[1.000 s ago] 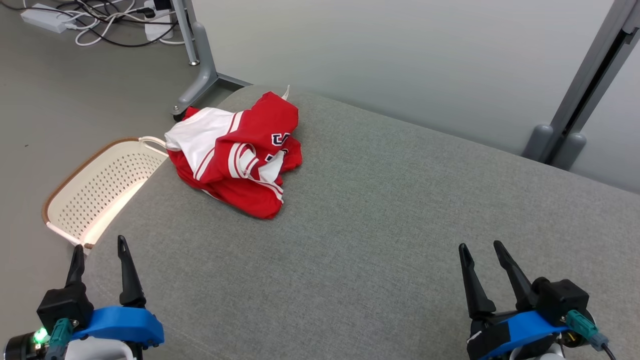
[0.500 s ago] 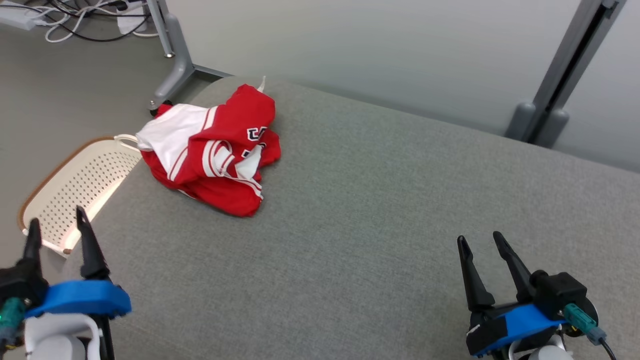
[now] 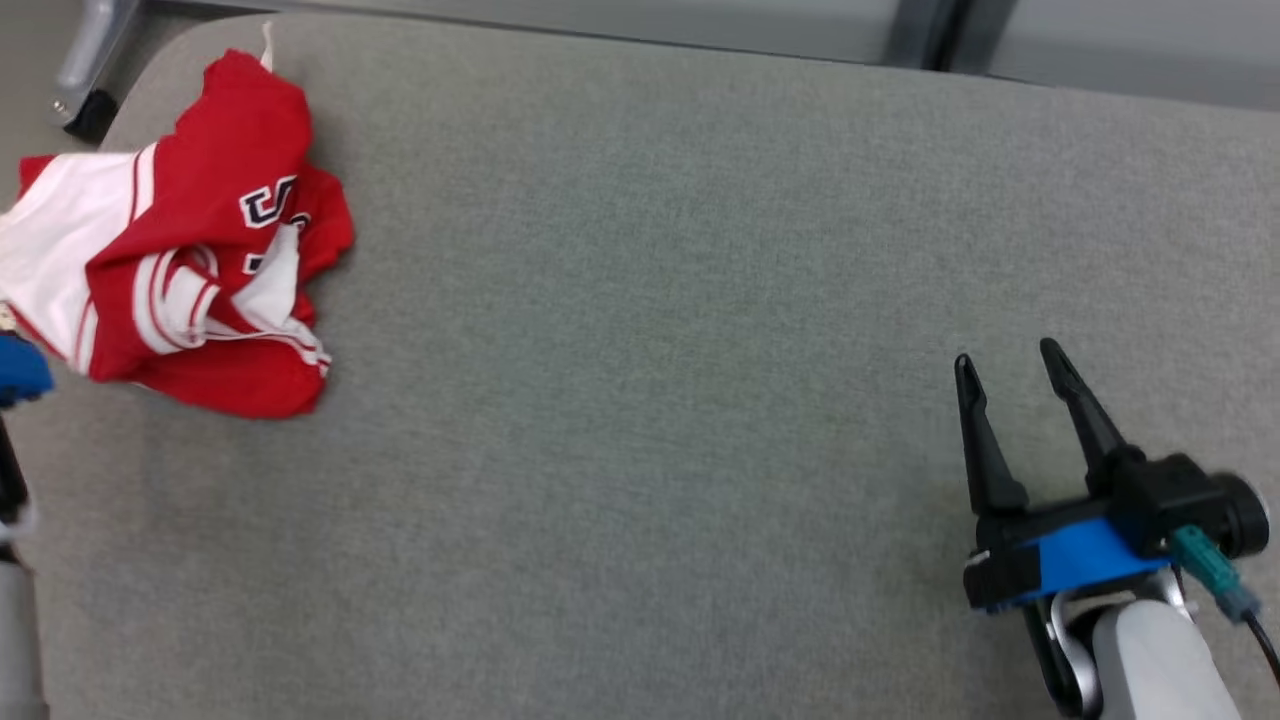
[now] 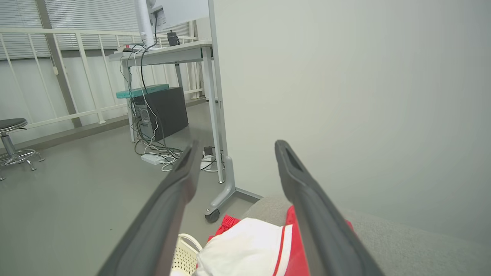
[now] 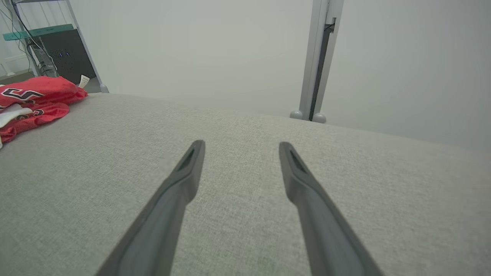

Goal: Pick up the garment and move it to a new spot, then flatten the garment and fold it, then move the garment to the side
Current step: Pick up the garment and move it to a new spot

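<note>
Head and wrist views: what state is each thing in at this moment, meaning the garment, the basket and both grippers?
Garment: crumpled in a heap, not folded, at the cushion's far left corner, not held.
Left gripper: jaws open, empty, close to the garment.
Right gripper: jaws open, empty, over bare cushion.
Basket: mostly hidden beside the garment; contents cannot be told.

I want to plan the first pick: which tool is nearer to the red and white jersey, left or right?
Left. The left tool is close by the jersey, at its white end; the right tool is far across the grey fabric surface.
</note>
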Controlling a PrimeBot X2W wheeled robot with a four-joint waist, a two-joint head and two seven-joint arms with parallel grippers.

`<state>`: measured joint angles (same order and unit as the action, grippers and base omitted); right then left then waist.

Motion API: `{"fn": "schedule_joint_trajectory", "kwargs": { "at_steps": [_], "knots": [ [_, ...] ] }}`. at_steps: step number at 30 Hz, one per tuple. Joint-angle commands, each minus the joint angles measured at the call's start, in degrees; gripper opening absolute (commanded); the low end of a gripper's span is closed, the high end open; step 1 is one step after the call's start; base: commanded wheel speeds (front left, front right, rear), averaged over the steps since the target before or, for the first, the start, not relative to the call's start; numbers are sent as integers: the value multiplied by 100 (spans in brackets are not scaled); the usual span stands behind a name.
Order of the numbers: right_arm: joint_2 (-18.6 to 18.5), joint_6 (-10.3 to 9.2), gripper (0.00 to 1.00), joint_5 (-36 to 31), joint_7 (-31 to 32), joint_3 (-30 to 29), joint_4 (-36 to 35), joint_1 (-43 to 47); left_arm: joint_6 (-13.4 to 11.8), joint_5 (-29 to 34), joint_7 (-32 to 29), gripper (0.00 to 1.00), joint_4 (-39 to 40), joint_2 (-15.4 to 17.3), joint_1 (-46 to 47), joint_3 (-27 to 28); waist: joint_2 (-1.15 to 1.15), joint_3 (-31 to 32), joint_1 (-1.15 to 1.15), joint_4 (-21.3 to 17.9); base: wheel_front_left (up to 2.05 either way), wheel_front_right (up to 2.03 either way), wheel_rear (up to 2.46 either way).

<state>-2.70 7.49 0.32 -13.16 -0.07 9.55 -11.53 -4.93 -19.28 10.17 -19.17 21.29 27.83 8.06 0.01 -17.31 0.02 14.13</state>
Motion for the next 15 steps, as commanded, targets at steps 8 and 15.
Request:
{"fn": "schedule_joint_trajectory", "kwargs": {
  "at_steps": [8, 15],
  "knots": [
    [-32, 1, 100, -219, 229, -105, -654, -123, 317, -101, -414, 100, -1190, 406, 1105, -144, -1, -589, -2, -394, 0, 0, 0],
    [-34, 1, 100, -226, 317, -131, -868, -120, 820, -270, -1260, 100, -2425, 411, 1584, -475, -1, -709, -2, -479, 0, 0, 0]
  ]
}}
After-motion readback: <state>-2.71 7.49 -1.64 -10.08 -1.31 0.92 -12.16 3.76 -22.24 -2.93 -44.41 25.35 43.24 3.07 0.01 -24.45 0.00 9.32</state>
